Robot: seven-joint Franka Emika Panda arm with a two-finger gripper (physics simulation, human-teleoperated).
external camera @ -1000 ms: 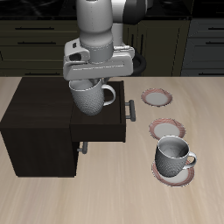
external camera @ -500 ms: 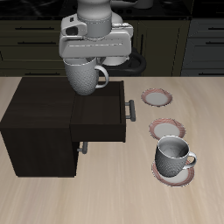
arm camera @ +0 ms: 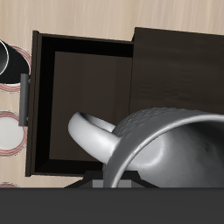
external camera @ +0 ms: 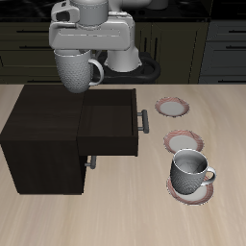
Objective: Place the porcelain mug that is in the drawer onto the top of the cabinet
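1 mug matters here: the porcelain mug [external camera: 75,71] hangs in the air under the gripper [external camera: 77,56], above the cabinet [external camera: 43,120] near its back edge, clear of the open drawer [external camera: 113,125]. The fingers look closed on its rim, though the hand's body hides the contact, and the handle points toward the drawer side. It looks rigid, fairly heavy and breakable, with a speckled skin that may help the grip. Holding the wall by the rim seems sound; I'd lower it gently, since porcelain chips. 1 similar grey mug [external camera: 189,172] sits on a plate [external camera: 188,189] well apart.
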